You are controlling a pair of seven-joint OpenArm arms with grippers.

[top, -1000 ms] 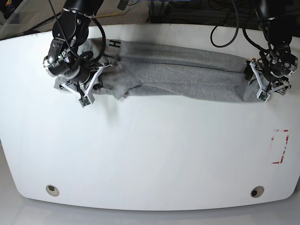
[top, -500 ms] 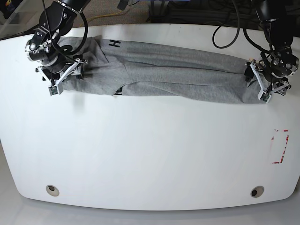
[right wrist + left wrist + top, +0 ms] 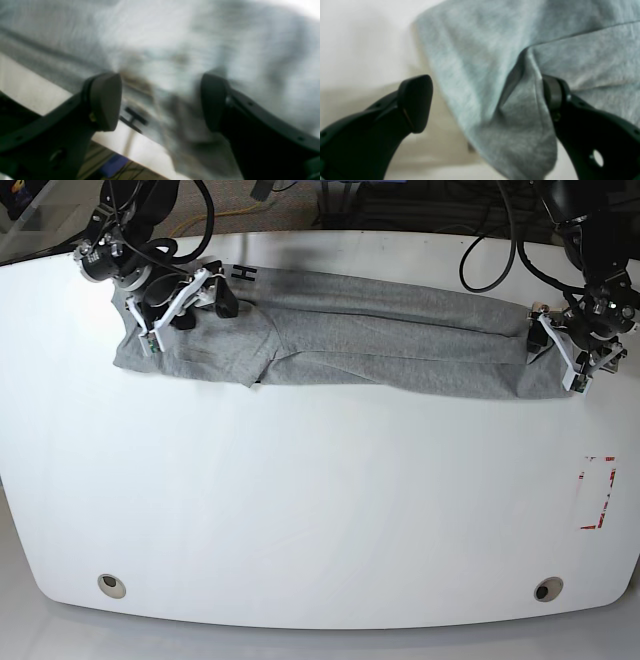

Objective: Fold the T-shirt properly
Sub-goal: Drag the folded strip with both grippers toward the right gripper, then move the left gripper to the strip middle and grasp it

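Shirt (image 3: pixel 370 345) lies as a long narrow grey band across the far part of the white table (image 3: pixel 320 510), already folded lengthwise, ends near both arms. Right gripper (image 3: pixel 185 298) hovers over the collar/sleeve end, on base view's left — wrist cam shows its jaws spread with cloth beneath and between them, nothing pinched. Left gripper (image 3: pixel 575 358) sits at the other end; jaws spread wide there too, straddling a raised crease of fabric (image 3: pixel 520 105), one finger (image 3: pixel 553 92) touching the fold, not clamped. Step in hand, prob.: re-grip both ends for the crosswise fold. To do it well — set each claw square on the band's end, catch all layers and not just the top one, close both at roughly the same time, lift level so the lengthwise fold doesn't spill open, then carry one end over to meet the other with edges aligned. The sleeve end looks lumpier, w/ a flap (image 3: pixel 240 360) sticking out toward the near edge; worth tucking or flattening first, or the final stack will be skewed. Text: only a black "H" (image 3: pixel 245 275) readable at the far edge by the right gripper; rest of the lettering is folded under. Red-marked rectangle (image 3: pixel 597 492) on the table's right — no readable writing.
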